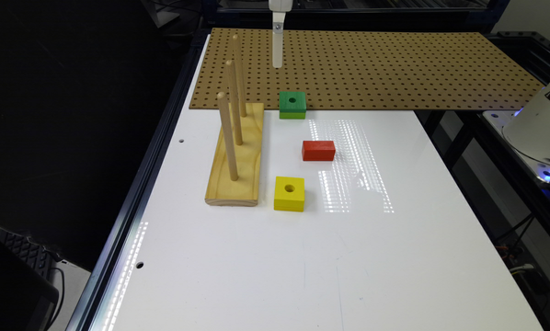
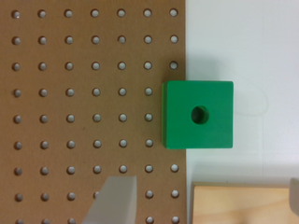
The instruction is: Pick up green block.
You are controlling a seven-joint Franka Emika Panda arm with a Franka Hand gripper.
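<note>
Up above the pegboard point(image 1: 371, 69), hanging just beyond the green block point(image 1: 292, 105) straddling the board's near edge on the desk point(image 1: 266, 257), pincer point(image 1: 277, 55) spread wide and empty, seemingly poised to drop over it.

We see the gripper point(image 1: 277, 64) only from its lower white part down; the exterior view's top edge cuts off the arm above it. In the wrist view one finger point(image 2: 113, 199) is a blur, and the wooden base point(image 2: 238, 204) is cropped.
</note>
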